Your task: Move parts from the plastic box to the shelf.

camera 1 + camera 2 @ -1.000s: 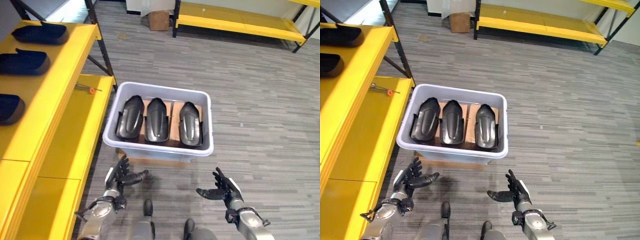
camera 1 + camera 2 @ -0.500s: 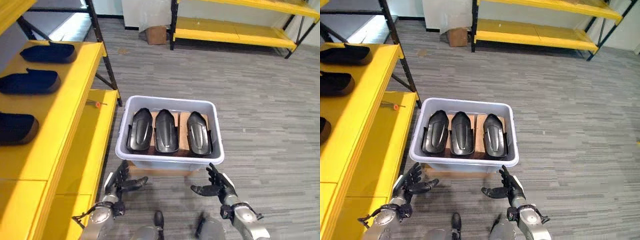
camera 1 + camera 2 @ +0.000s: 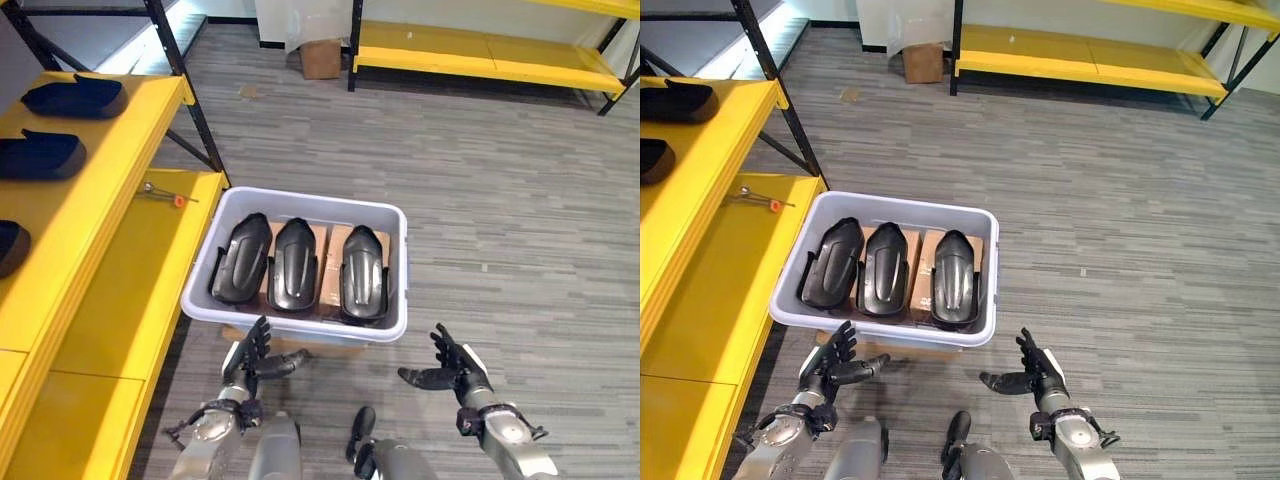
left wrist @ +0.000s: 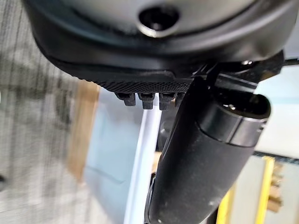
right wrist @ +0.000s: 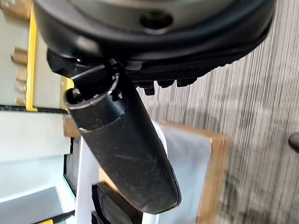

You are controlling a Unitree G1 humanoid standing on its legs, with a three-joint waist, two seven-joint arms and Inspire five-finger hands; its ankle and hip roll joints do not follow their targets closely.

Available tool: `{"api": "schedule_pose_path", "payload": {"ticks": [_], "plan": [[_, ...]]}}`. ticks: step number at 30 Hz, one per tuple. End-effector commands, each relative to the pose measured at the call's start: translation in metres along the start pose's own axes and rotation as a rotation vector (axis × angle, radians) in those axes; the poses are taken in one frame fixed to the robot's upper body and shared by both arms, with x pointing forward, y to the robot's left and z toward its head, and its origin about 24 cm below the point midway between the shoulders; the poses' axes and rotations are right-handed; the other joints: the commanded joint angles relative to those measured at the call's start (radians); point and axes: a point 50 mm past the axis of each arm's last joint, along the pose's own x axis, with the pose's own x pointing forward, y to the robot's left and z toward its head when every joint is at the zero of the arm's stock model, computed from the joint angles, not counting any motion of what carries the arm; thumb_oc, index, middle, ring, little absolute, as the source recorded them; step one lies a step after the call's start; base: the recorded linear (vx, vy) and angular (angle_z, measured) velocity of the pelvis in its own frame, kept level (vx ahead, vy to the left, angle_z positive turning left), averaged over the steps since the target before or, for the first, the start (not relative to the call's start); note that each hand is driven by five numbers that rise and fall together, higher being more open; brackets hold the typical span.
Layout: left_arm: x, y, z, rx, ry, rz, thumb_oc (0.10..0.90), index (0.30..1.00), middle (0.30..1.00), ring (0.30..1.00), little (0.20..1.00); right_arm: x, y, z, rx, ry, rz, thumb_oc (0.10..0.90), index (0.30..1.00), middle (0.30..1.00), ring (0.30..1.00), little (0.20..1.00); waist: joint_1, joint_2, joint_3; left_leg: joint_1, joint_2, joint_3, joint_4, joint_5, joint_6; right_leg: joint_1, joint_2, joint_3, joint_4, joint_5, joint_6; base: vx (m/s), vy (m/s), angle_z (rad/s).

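The plastic box (image 3: 296,305) stood on a cardboard base, just right of the shelf (image 3: 110,260). Three parts (image 3: 293,264) lay side by side in the box, on cardboard. More parts (image 3: 40,155) lay on the upper level of the shelf, and a small tool (image 3: 160,193) lay on the lower level, near the box's far left corner. Before the box, the left hand (image 3: 255,358) and the right hand (image 3: 447,368) were apart from each other. Far behind stood a carton (image 3: 320,58) and another rack (image 3: 480,50).
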Motion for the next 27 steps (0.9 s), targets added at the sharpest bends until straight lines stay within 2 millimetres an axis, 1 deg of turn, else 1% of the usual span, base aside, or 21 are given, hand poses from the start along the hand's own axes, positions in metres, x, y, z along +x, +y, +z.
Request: {"api": "schedule_pose_path", "payload": {"ticks": [1, 2, 3, 4, 5, 7, 8, 9, 11, 12, 14, 17, 18, 19, 20, 22, 25, 27], "plan": [[-0.002, -0.001, 0.037, -0.008, -0.198, -0.033, 0.9, 1.0, 1.0, 1.0, 1.0, 0.0, -0.006, 0.053, -0.039, -0.265, 0.007, 0.9, 1.0, 1.0, 1.0, 1.0, 0.014, 0.023, -0.032, 0.174, 0.127, 0.1, -0.359, 0.152, 0.007, 0.076, -0.149, 0.084, 0.045, -0.039, 0.131, 0.09, 0.139, -0.18], [-0.003, -0.001, 0.036, -0.012, -0.196, -0.032, 0.9, 1.0, 1.0, 1.0, 1.0, -0.002, -0.006, 0.056, -0.042, -0.278, 0.014, 0.9, 1.0, 1.0, 1.0, 1.0, 0.011, 0.029, -0.035, 0.199, 0.123, 0.122, -0.38, 0.134, 0.008, 0.075, -0.156, 0.086, 0.051, -0.038, 0.135, 0.14, 0.234, -0.25], [-0.004, 0.001, 0.033, 0.002, -0.189, -0.03, 0.9, 1.0, 1.0, 1.0, 1.0, -0.003, -0.005, 0.059, -0.054, -0.293, 0.023, 0.9, 1.0, 1.0, 1.0, 1.0, 0.016, 0.033, -0.037, 0.216, 0.104, 0.105, -0.386, 0.12, 0.011, 0.076, -0.165, 0.098, 0.053, -0.028, 0.142, 0.13, 0.299, -0.28], [-0.004, -0.001, 0.038, 0.001, -0.206, -0.045, 0.9, 1.0, 1.0, 1.0, 1.0, -0.006, -0.004, 0.074, -0.06, -0.36, 0.037, 0.9, 1.0, 1.0, 1.0, 1.0, 0.009, 0.032, -0.037, 0.21, 0.079, 0.113, -0.362, 0.1, 0.015, 0.074, -0.188, 0.114, 0.057, -0.011, 0.152, 0.17, 0.392, -0.35], [-0.004, 0.002, 0.044, 0.038, -0.225, -0.057, 0.9, 1.0, 1.0, 1.0, 1.0, -0.01, -0.003, 0.088, -0.082, -0.427, 0.044, 0.9, 1.0, 1.0, 1.0, 1.0, 0.012, 0.015, -0.032, 0.208, 0.06, 0.152, -0.326, 0.075, 0.02, 0.077, -0.221, 0.116, 0.065, -0.002, 0.168, 0.13, 0.339, -0.27], [-0.004, 0.003, 0.044, 0.044, -0.227, -0.059, 0.9, 1.0, 1.0, 1.0, 1.0, -0.011, -0.004, 0.091, -0.09, -0.444, 0.038, 0.9, 1.0, 1.0, 1.0, 1.0, 0.013, 0.009, -0.03, 0.206, 0.052, 0.16, -0.318, 0.065, 0.024, 0.073, -0.229, 0.119, 0.068, 0.003, 0.173, 0.08, 0.181, -0.04], [-0.004, 0.004, 0.048, 0.057, -0.244, -0.06, 0.9, 1.0, 1.0, 1.0, 1.0, -0.018, -0.007, 0.115, -0.15, -0.556, 0.02, 0.9, 1.0, 1.0, 1.0, 1.0, 0.01, 0.0, -0.021, 0.194, 0.035, 0.179, -0.291, 0.042, 0.033, 0.07, -0.248, 0.122, 0.066, 0.017, 0.188, 0.06, 0.128, 0.0], [-0.004, 0.004, 0.048, 0.057, -0.244, -0.06, 0.9, 1.0, 1.0, 1.0, 1.0, -0.018, -0.007, 0.115, -0.151, -0.555, 0.019, 0.9, 1.0, 1.0, 1.0, 1.0, 0.01, -0.001, -0.021, 0.193, 0.035, 0.179, -0.289, 0.041, 0.034, 0.07, -0.249, 0.123, 0.066, 0.017, 0.189, 0.07, 0.148, -0.03], [-0.005, 0.005, 0.05, 0.064, -0.249, -0.063, 0.9, 1.0, 1.0, 1.0, 1.0, -0.022, -0.01, 0.125, -0.196, -0.603, 0.004, 0.9, 1.0, 1.0, 1.0, 1.0, 0.01, -0.004, -0.015, 0.188, 0.029, 0.184, -0.279, 0.032, 0.039, 0.071, -0.257, 0.118, 0.064, 0.022, 0.194, 0.04, 0.058, 0.0], [-0.005, 0.005, 0.052, 0.067, -0.259, -0.066, 0.9, 1.0, 1.0, 1.0, 1.0, -0.026, -0.012, 0.136, -0.258, -0.65, -0.01, 0.9, 1.0, 1.0, 1.0, 1.0, 0.01, -0.008, -0.011, 0.183, 0.025, 0.186, -0.276, 0.028, 0.041, 0.073, -0.261, 0.114, 0.059, 0.027, 0.197, 0.04, 0.054, 0.05], [-0.006, 0.004, 0.056, 0.071, -0.274, -0.077, 0.9, 1.0, 1.0, 1.0, 1.0, -0.03, -0.015, 0.147, -0.336, -0.697, -0.039, 0.9, 1.0, 1.0, 1.0, 1.0, 0.011, -0.012, -0.005, 0.173, 0.018, 0.187, -0.27, 0.023, 0.043, 0.07, -0.267, 0.107, 0.052, 0.035, 0.203, 0.03, 0.036, 0.04], [-0.008, 0.002, 0.062, 0.077, -0.299, -0.097, 0.9, 1.0, 1.0, 1.0, 1.0, -0.037, -0.015, 0.165, -0.436, -0.785, -0.072, 0.9, 1.0, 1.0, 1.0, 1.0, 0.012, -0.018, 0.007, 0.156, 0.011, 0.185, -0.268, 0.023, 0.045, 0.063, -0.272, 0.1, 0.039, 0.049, 0.21, 0.0, 0.024, 0.05], [-0.009, 0.001, 0.068, 0.076, -0.323, -0.113, 0.9, 1.0, 1.0, 1.0, 1.0, -0.041, -0.016, 0.176, -0.529, -0.832, -0.102, 0.9, 1.0, 1.0, 1.0, 1.0, 0.018, -0.019, 0.016, 0.141, 0.008, 0.181, -0.265, 0.025, 0.045, 0.06, -0.275, 0.091, 0.031, 0.051, 0.21, -0.01, 0.026, 0.07], [-0.013, -0.004, 0.082, 0.091, -0.384, -0.153, 0.9, 1.0, 1.0, 1.0, 1.0, -0.041, -0.015, 0.19, -0.63, -0.882, -0.145, 0.9, 1.0, 1.0, 1.0, 1.0, 0.029, -0.018, 0.027, 0.128, 0.002, 0.175, -0.266, 0.028, 0.046, 0.057, -0.281, 0.079, 0.022, 0.059, 0.213, -0.01, 0.019, 0.05], [-0.013, -0.004, 0.083, 0.091, -0.384, -0.153, 0.9, 1.0, 1.0, 1.0, 1.0, -0.04, -0.015, 0.19, -0.63, -0.883, -0.145, 0.9, 1.0, 1.0, 1.0, 1.0, 0.029, -0.018, 0.028, 0.128, 0.002, 0.175, -0.266, 0.028, 0.046, 0.057, -0.281, 0.079, 0.021, 0.06, 0.213, 0.0, 0.0, 0.0], [-0.016, -0.009, 0.096, 0.082, -0.436, -0.202, 0.9, 1.0, 1.0, 1.0, 1.0, -0.039, -0.01, 0.201, -0.669, -0.93, -0.153, 0.9, 1.0, 1.0, 1.0, 1.0, 0.036, -0.017, 0.038, 0.117, 0.0, 0.172, -0.268, 0.031, 0.047, 0.051, -0.284, 0.073, 0.015, 0.067, 0.216, -0.03, 0.007, 0.05], [-0.022, -0.013, 0.109, 0.084, -0.494, -0.244, 0.9, 1.0, 1.0, 1.0, 1.0, -0.036, -0.004, 0.207, -0.679, -0.955, -0.158, 0.9, 1.0, 1.0, 1.0, 1.0, 0.045, -0.019, 0.048, 0.109, -0.004, 0.17, -0.269, 0.033, 0.047, 0.045, -0.287, 0.07, 0.008, 0.075, 0.217, -0.02, 0.007, 0.05], [-0.026, -0.017, 0.123, 0.073, -0.55, -0.274, 0.9, 1.0, 1.0, 1.0, 1.0, -0.032, 0.003, 0.212, -0.691, -0.972, -0.156, 0.9, 1.0, 1.0, 1.0, 1.0, 0.053, -0.017, 0.055, 0.098, -0.008, 0.167, -0.271, 0.037, 0.047, 0.038, -0.29, 0.067, 0.004, 0.08, 0.218, -0.04, -0.003, 0.07]]}}
